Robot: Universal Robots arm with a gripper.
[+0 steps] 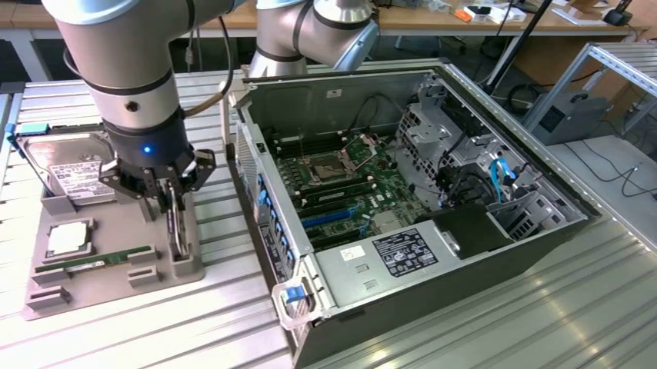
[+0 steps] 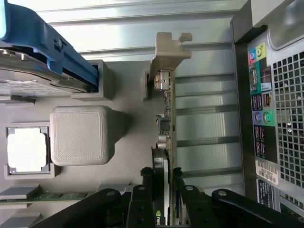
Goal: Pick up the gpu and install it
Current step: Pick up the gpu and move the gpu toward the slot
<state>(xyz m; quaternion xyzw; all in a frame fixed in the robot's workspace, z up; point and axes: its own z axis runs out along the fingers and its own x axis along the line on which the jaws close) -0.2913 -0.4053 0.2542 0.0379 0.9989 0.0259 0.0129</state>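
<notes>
The hard drive [image 1: 77, 173] and memory stick [image 1: 98, 260] occupy the gray fixture [image 1: 113, 280] at the exterior view's left. The gpu [image 1: 181, 231] stands on edge in the fixture's right-hand slot. The gripper [image 1: 168, 201] fingers [image 2: 142, 190] clamp both faces of the gpu. The open computer case [image 1: 411, 192] lies to the right.

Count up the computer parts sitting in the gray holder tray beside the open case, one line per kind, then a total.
hard drive: 1
processor chip: 1
memory stick: 1
graphics card: 1
Total: 4
</notes>
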